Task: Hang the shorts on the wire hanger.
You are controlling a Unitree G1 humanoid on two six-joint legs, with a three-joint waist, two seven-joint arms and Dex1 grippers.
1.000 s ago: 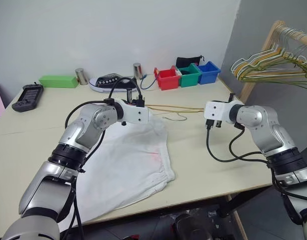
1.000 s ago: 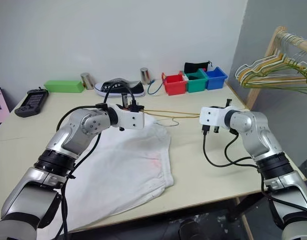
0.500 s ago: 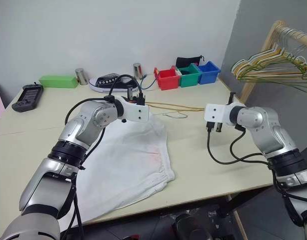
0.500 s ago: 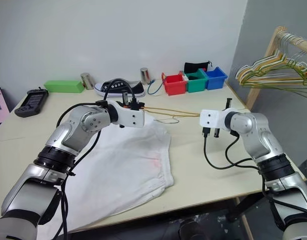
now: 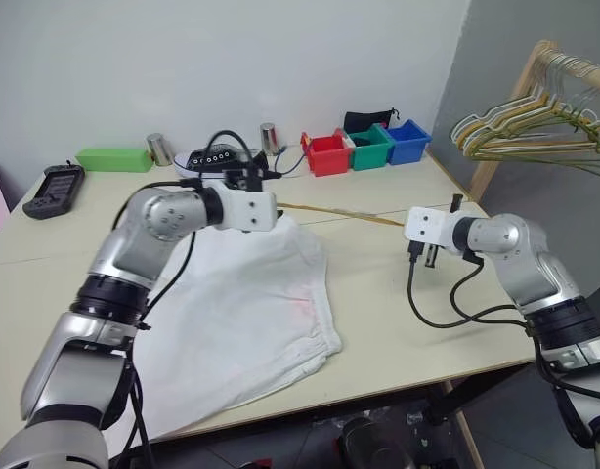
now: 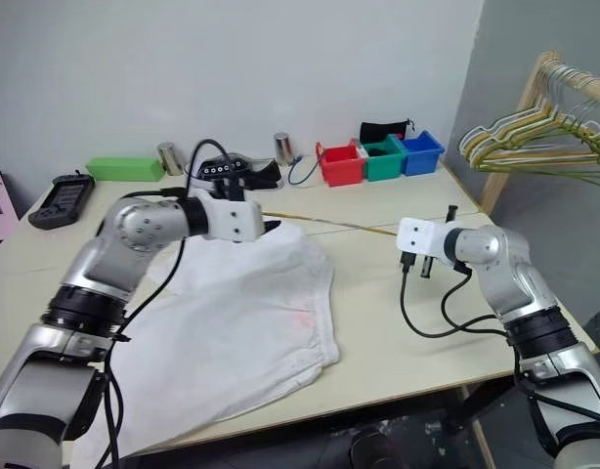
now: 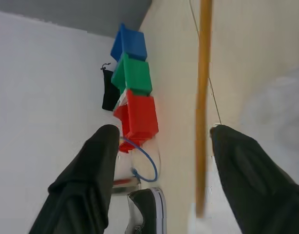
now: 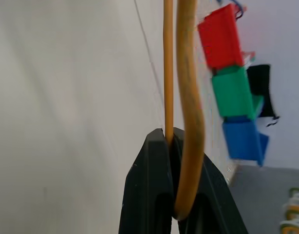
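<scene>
My right claw (image 8: 171, 141) pinches the wire hanger (image 5: 339, 212) (held well above the surface (image 5: 378, 303)); my left claw (image 7: 161, 141) gapes wide beside it, over the shorts (image 5: 251, 313) lying flat.

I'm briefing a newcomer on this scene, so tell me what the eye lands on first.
The white shorts lie spread over the near half of the table, between the two arms. Above their far edge the thin golden wire hanger stretches across the table; the right claw is shut on one end, and the left claw stands open beside the other. At the far edge, red, green and blue bins sit in a row.
</scene>
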